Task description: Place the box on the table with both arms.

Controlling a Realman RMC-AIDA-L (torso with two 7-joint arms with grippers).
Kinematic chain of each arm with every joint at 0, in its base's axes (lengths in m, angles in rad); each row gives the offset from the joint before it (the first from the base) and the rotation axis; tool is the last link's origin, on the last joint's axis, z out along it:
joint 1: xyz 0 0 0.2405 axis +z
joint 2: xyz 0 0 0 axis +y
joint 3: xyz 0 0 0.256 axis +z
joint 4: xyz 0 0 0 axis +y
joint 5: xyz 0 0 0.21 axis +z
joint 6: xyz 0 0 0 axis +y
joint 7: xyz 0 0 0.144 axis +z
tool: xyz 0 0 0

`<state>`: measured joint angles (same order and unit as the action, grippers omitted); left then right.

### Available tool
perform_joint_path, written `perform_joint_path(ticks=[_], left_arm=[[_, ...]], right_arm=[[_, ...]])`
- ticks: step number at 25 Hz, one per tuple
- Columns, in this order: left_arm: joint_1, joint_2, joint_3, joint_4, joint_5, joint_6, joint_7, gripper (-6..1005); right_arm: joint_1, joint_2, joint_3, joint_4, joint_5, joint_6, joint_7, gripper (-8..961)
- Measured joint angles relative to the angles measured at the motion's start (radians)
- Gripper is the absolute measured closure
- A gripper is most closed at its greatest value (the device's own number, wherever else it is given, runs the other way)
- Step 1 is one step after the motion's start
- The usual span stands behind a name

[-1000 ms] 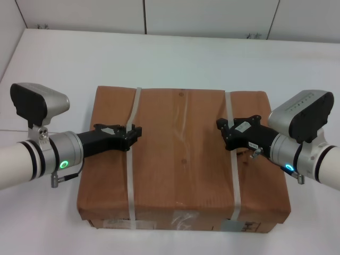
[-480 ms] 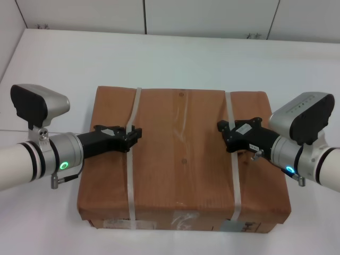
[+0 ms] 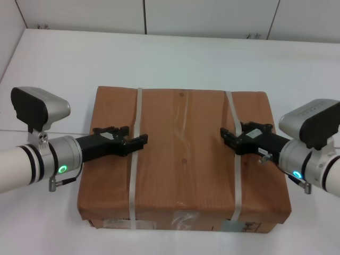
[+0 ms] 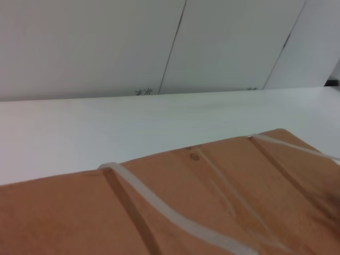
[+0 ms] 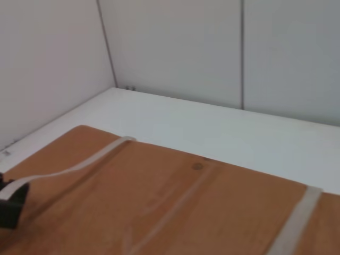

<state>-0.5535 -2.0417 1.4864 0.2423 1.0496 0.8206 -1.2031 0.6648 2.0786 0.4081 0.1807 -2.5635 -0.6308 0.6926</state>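
Observation:
The brown paper-wrapped box (image 3: 183, 159) lies flat on the white table (image 3: 175, 58), bound by two whitish straps. My left gripper (image 3: 139, 141) reaches in from the left over the box top and is opening at the left strap (image 3: 136, 117). That strap stands a little off the paper in the left wrist view (image 4: 159, 207). My right gripper (image 3: 229, 139) reaches in from the right and is opening at the right strap (image 3: 230, 114). The right wrist view shows the box top (image 5: 175, 212), the wavy left strap (image 5: 79, 163) and the left gripper's black tip (image 5: 9, 206).
White wall panels (image 3: 207, 16) rise behind the far table edge. A side wall (image 3: 9, 32) stands at the far left. Bare tabletop surrounds the box on the far, left and right sides. The box's near side with tape and labels (image 3: 180, 220) faces me.
Both grippers have sunk lower over the box top and shifted a little to the right along with their straps. The box has not moved.

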Motion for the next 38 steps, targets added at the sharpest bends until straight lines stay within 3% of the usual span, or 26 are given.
perform_joint_path(ticks=[4,9,13,20,24,28,33,38], left_arm=[[0.004,0.0,0.0,0.002,-0.001,0.003,0.009,377],[0.02,0.0,-0.007,0.018,-0.007,0.018,0.023,280],[0.059,0.003,-0.012,0.07,-0.013,0.07,0.029,280],[0.133,0.038,-0.014,0.118,-0.105,0.368,0.113,279],[0.135,0.065,-0.007,0.115,-0.101,0.504,0.148,280],[0.123,0.093,0.0,0.117,-0.037,0.613,0.158,279],[0.112,0.1,-0.005,0.118,0.009,0.668,0.169,279],[0.11,0.097,0.0,0.118,0.013,0.67,0.175,279]], right_arm=[[-0.012,0.0,0.013,-0.01,0.025,0.009,0.003,513],[-0.041,0.0,0.049,-0.016,0.041,-0.007,-0.005,322],[-0.066,-0.001,0.09,-0.034,0.042,-0.073,-0.005,187],[-0.101,-0.007,0.121,-0.098,0.037,-0.292,0.002,189],[-0.094,-0.01,0.037,-0.208,0.003,-0.563,0.039,191],[-0.031,-0.015,-0.118,-0.332,-0.045,-0.78,0.143,193],[0.02,-0.014,-0.266,-0.415,-0.046,-0.901,0.175,190],[0.031,-0.01,-0.287,-0.41,-0.044,-0.921,0.16,190]])
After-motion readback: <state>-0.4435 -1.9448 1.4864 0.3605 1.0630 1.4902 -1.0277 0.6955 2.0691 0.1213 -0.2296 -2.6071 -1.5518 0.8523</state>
